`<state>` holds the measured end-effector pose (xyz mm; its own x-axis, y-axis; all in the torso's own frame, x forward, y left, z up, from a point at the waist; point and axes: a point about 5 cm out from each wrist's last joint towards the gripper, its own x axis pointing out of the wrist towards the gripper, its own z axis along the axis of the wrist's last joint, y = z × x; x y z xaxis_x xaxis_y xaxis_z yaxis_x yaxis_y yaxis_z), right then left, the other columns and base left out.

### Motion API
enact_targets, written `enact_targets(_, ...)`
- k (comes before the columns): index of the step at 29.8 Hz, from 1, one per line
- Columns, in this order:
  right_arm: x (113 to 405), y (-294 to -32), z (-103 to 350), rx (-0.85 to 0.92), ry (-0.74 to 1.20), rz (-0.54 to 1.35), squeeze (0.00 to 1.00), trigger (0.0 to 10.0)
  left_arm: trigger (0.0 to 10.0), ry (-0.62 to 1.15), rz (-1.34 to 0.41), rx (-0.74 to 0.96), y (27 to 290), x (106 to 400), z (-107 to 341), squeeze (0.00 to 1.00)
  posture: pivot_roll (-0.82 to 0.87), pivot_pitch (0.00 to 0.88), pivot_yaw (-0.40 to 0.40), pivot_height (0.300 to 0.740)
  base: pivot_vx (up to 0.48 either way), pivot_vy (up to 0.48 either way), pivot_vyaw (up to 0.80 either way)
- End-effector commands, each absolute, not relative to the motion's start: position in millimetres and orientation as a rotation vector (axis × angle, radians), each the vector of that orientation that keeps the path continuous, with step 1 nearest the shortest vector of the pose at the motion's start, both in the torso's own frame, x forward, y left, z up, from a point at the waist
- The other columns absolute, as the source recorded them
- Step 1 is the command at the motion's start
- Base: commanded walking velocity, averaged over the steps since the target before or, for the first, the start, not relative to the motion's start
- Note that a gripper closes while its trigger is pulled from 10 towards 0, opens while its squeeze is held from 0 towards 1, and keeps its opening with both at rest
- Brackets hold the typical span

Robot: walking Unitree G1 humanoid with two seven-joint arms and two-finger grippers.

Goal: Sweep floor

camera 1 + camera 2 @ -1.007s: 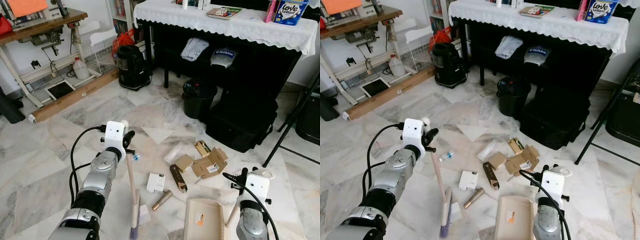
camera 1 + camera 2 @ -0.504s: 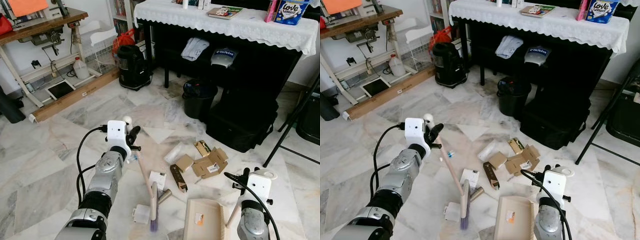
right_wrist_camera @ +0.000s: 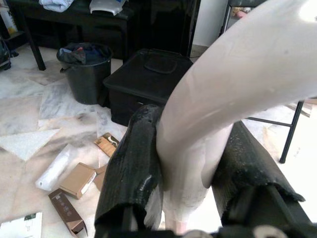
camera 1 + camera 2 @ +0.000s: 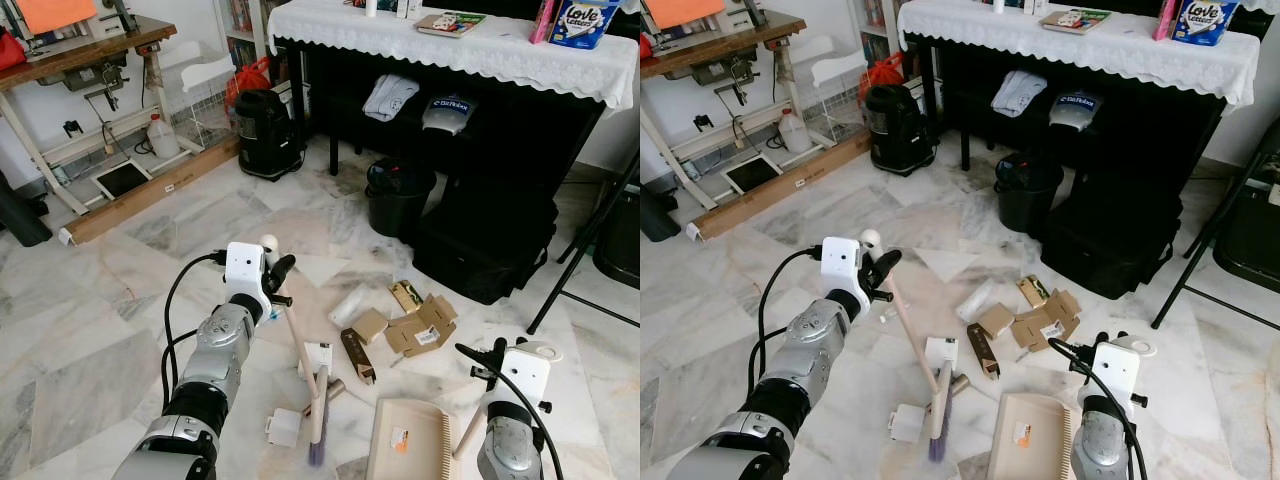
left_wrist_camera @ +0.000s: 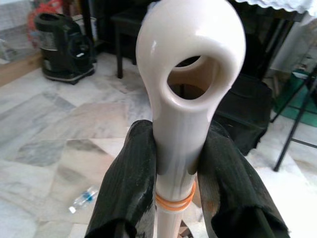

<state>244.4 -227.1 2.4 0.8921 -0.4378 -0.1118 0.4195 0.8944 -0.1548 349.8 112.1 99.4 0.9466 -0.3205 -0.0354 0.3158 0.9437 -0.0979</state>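
My left gripper [image 4: 274,276] is shut on the top of a cream broom handle [image 5: 188,99], just under its hanging loop. The handle slants down to the right, to a broom head with purple bristles [image 4: 318,428] on the marble floor. A cream dustpan [image 4: 408,440] lies flat to the right of the head, and my right gripper [image 3: 185,163] is shut on its upright handle [image 4: 466,432]. Litter lies just beyond them: a white box [image 4: 317,357], a gold tube [image 4: 331,389], a dark brown box [image 4: 355,355], several cardboard boxes [image 4: 420,327] and a small white box [image 4: 283,427] left of the broom head.
A clear plastic wrapper [image 4: 350,304] lies past the litter. A black bin [image 4: 398,195] and a black case [image 4: 480,250] stand under a cloth-covered table [image 4: 480,50]. A folding chair leg [image 4: 580,245] is at right, and a vacuum [image 4: 265,135] and sewing table [image 4: 80,60] at back left.
The left gripper has swung right and a little forward, and the broom head has slid right across the floor toward the dustpan, past the small white box. The right gripper and dustpan barely moved.
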Motion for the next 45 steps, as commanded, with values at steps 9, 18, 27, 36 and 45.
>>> enact_targets(9,243,-225,-1,-0.121,0.166,-0.442,0.00,10.0,10.0,0.108,-0.355,-0.219,109,353,98,0.00,-0.10,0.000,0.071,0.740,0.000,0.000,0.00)
enact_targets(18,244,-225,-1,-0.122,0.166,-0.437,0.00,10.0,10.0,0.078,-0.307,-0.220,115,355,102,0.00,-0.10,0.000,0.069,0.740,0.000,0.000,0.00)
enact_targets(27,244,-224,-2,-0.121,0.171,-0.428,0.00,10.0,10.0,-0.006,-0.218,-0.218,133,360,118,0.00,-0.10,0.000,0.068,0.740,0.000,0.000,0.00)
enact_targets(36,244,-222,-2,-0.117,0.172,-0.419,0.00,10.0,10.0,0.008,-0.213,-0.200,135,358,113,0.00,-0.09,0.000,0.067,0.740,0.000,0.000,0.00)
enact_targets(45,245,-223,-1,-0.119,0.170,-0.418,0.00,10.0,10.0,0.037,-0.311,-0.100,125,355,106,0.00,-0.10,0.000,0.066,0.740,0.000,0.000,0.00)
